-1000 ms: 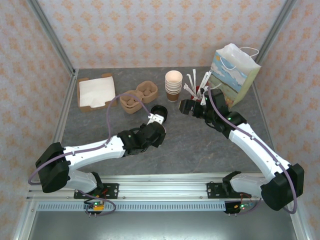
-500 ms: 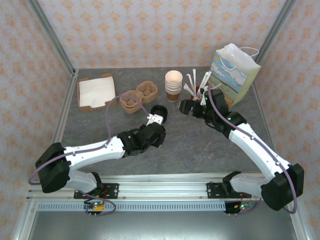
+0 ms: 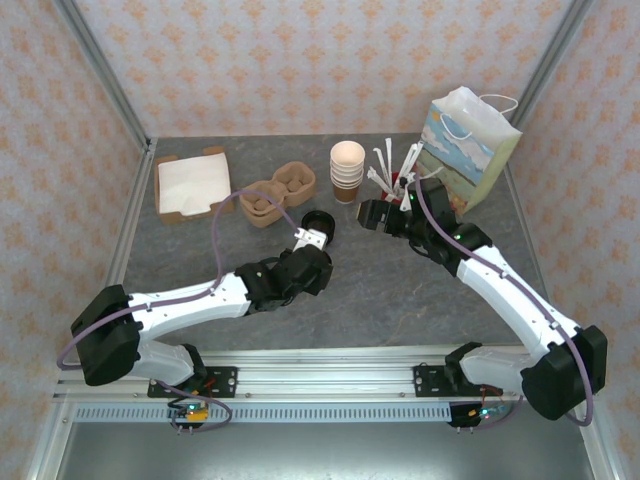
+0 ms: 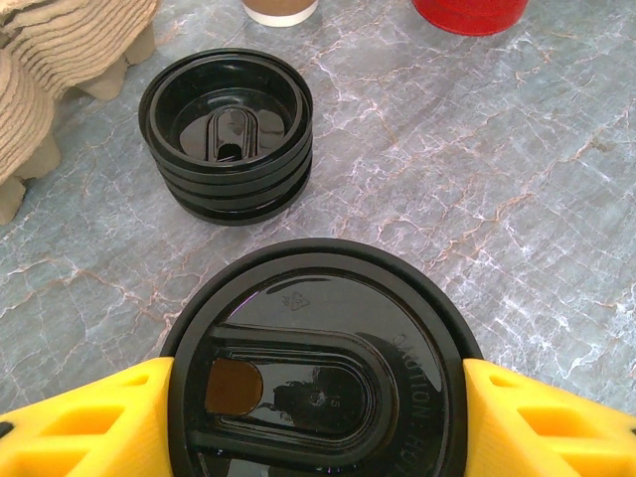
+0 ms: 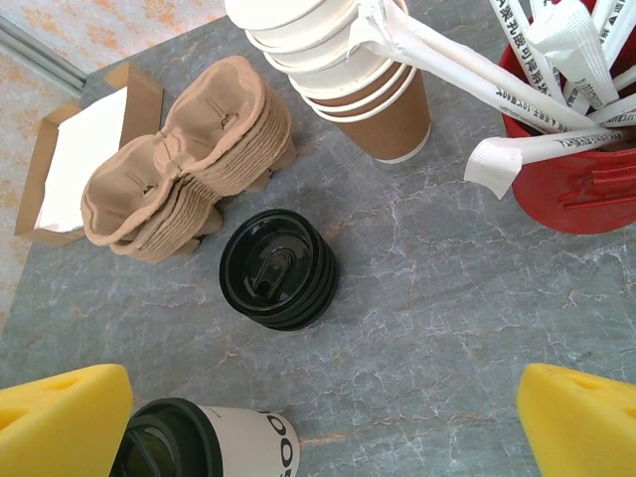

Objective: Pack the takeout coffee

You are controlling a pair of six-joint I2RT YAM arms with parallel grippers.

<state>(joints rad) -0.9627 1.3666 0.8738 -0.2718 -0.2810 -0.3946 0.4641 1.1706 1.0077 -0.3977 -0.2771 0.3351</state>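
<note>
The left gripper (image 4: 318,417) is closed on the coffee cup (image 4: 318,328), one yellow finger (image 4: 89,417) pressed to each side of its black lid. The cup is near the middle of the grey surface (image 4: 497,199); whether its base touches the surface cannot be told. Just beyond it, apart from it, sits a short stack of black lids (image 4: 227,134). Left of that stack is a pile of brown cardboard cup carriers (image 5: 189,169), and further left a shallow box of white napkins (image 3: 190,185). On the far side stands a stack of paper cups (image 5: 348,70), with a red cup (image 5: 576,169) of wrapped stirrers (image 5: 467,70) to its right. The right gripper (image 5: 323,427) is wide open over the surface, right of the lids, holding nothing. A printed paper bag (image 3: 470,150) stands at the far right.
</note>
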